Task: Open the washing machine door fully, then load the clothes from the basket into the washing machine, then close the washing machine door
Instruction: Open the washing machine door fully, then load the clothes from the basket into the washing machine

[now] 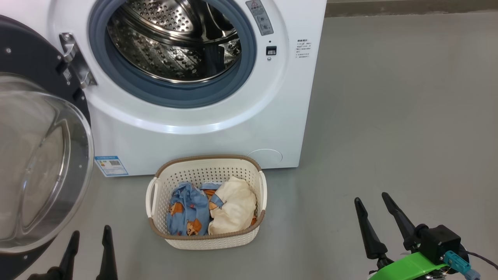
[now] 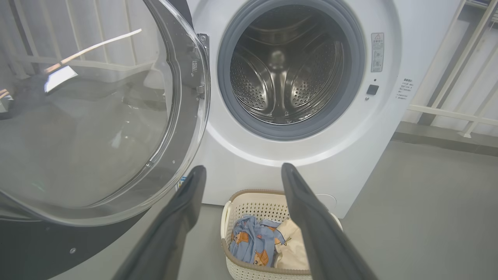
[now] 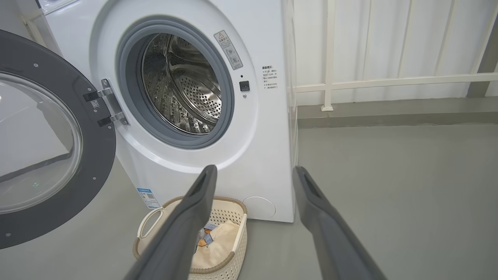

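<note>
Black washing machine door point(image 1: 23, 50) wide open leftward, bowl point(image 1: 39, 163) outward; left gripper point(image 1: 91, 229), right gripper point(image 1: 371, 196) jaws apart.

Tapered dark jaws; right wrist wears a black block point(image 1: 441, 238), green bracket point(image 1: 408, 267) (teal plug point(image 1: 459, 264) attached).

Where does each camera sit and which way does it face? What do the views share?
Head view: on the head, facing forward and down at the washing machine, open door and basket; left gripper and right gripper show at the bottom.
Left wrist view: on the left wrist, facing the drum nearly head-on; own fingers show.
Right wrist view: on the right wrist, facing the machine slantwise from the right; own fingers show.
Shared: all see the drum, door and clothes in the basket.
</note>
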Controlling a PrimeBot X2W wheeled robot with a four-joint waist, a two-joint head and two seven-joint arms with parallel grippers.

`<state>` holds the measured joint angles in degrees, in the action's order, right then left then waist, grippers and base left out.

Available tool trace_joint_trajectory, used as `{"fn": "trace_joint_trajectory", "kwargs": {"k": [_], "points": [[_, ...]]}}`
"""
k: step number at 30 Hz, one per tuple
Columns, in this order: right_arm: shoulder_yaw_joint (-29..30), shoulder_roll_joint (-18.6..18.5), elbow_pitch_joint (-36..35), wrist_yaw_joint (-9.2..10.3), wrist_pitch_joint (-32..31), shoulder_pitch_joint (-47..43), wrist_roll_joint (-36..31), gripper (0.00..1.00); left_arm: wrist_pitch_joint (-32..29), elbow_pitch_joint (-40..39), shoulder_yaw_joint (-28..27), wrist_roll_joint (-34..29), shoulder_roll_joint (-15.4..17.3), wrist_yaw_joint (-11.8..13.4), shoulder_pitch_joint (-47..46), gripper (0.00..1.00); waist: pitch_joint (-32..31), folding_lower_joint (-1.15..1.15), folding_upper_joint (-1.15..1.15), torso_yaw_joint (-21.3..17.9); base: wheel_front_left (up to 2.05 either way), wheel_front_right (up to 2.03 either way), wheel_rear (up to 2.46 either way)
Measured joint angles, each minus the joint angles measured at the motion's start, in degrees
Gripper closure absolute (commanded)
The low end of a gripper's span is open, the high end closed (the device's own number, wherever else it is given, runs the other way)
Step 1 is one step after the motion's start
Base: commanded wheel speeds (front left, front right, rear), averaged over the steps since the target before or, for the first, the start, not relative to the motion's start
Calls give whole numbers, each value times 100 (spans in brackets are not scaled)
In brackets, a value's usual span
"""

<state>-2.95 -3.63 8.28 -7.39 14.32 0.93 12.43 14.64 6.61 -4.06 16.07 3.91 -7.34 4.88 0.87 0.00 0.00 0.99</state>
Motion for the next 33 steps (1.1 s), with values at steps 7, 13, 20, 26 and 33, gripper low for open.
{"fn": "trace_joint_trajectory", "kwargs": {"k": [7,13,20,26,33], "points": [[86,18,-86,0,0,-104,-100,0,0,-27,52,0,19,0,154,0,-79,0,0,-17,0,0,0],[164,49,-134,0,0,-116,-131,0,0,-31,86,0,31,0,188,0,-112,0,0,1,0,0,0],[301,64,-210,0,0,-116,-180,0,0,-29,-4,-54,25,0,192,0,-116,0,0,3,0,0,0],[347,71,-212,0,0,-116,-223,0,0,-29,-59,-88,5,0,191,0,-101,0,0,2,0,0,0],[364,77,-207,0,0,-116,-218,0,0,-29,-90,-121,-32,0,190,0,-81,0,0,22,0,0,0]]}}
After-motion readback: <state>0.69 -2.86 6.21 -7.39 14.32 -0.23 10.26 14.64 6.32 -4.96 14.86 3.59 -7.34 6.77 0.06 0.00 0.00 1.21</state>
